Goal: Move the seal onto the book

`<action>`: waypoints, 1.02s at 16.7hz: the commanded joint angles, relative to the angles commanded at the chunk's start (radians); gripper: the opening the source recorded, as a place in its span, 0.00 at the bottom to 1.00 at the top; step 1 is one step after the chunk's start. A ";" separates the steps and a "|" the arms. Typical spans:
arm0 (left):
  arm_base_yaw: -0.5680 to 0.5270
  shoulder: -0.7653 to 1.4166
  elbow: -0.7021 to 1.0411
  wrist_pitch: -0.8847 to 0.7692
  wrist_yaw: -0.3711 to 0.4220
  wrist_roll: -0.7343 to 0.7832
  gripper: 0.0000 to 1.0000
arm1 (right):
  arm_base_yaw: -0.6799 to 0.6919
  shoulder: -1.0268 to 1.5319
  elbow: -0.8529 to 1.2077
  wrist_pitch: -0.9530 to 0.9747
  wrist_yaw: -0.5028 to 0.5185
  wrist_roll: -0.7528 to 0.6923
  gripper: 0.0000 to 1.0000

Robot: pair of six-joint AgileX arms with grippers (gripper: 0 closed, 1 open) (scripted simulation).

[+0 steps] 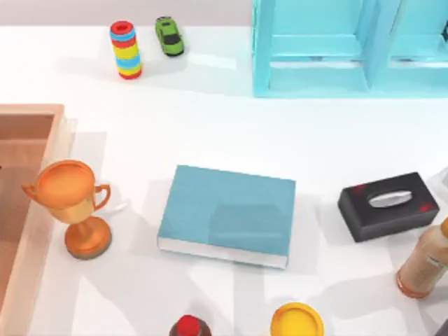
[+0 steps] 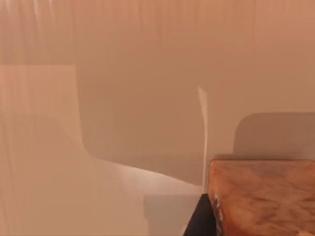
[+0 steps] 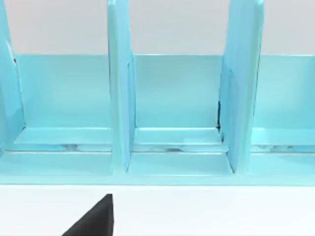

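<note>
A wood-grained orange-brown block (image 2: 261, 196) fills the lower right of the left wrist view, with a black wedge (image 2: 198, 222) beside it at the bottom edge. Whether that block is the seal or a corner of the wooden tray (image 1: 59, 140) at the left of the top view, I cannot tell. The right wrist view faces the pale blue shelf unit (image 3: 120, 98), with another black wedge (image 3: 93, 221) at its lower left. Whether either gripper is released or clenched, I cannot tell. The book (image 1: 227, 213) lies flat at the centre of the top view, its teal cover bare, between the trophy (image 1: 73, 203) at left and the black tissue box (image 1: 388, 204) at right. To do this step well, I judge the arm should first confirm the seal rather than the red-capped dark round thing (image 1: 189, 327) at the bottom edge. It should then grasp it low on its body, keep it upright and carry it well above the trophy. It is best set down near the middle of the cover, away from the edges.
</note>
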 joint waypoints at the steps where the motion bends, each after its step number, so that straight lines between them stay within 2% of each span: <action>1: 0.000 0.000 0.000 0.000 0.000 0.000 0.00 | 0.000 0.000 0.000 0.000 0.000 0.000 1.00; 10: -0.015 -0.008 0.026 -0.005 -0.017 -0.018 0.00 | 0.000 0.000 0.000 0.000 0.000 0.000 1.00; 17: -0.161 -0.056 0.295 -0.039 -0.081 -0.200 0.00 | 0.000 0.000 0.000 0.000 0.000 0.000 1.00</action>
